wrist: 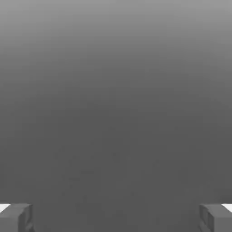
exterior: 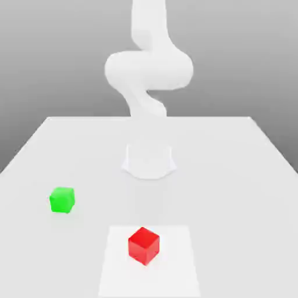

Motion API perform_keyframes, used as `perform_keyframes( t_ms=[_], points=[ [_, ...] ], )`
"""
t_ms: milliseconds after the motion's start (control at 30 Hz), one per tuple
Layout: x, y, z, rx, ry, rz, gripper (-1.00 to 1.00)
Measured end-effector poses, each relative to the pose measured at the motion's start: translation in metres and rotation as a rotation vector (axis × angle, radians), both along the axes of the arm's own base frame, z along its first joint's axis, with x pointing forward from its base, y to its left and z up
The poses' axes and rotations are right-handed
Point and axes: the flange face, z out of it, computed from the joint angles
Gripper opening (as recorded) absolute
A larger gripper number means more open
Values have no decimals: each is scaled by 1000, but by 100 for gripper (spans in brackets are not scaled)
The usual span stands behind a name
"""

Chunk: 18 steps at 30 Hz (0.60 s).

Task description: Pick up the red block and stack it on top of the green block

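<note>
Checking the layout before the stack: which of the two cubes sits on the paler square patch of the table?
The red block. It rests on the paler patch, while the green block sits on plain table toward the exterior view's left.

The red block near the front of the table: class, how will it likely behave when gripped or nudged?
The red block looks like a solid cube with flat faces, so it will probably stay stiff and slide rather than roll. Its glossy surface suggests it could be somewhat slippery. Being small and resting flat on the table, it seems unlikely to tip.
</note>
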Motion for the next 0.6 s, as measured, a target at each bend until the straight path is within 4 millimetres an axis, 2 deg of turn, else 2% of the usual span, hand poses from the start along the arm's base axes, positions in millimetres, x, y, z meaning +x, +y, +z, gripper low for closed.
perform_keyframes(
  t_ms=[133,200,300,433,600],
  points=[
    [46,-4,-97,107,159,-80,0],
    [59,-4,-145,145,235,-125,0],
    [69,-2,-216,186,346,-200,0],
    [65,0,-308,212,487,-314,0],
    [33,-4,-412,199,644,-481,0]
  ],
)
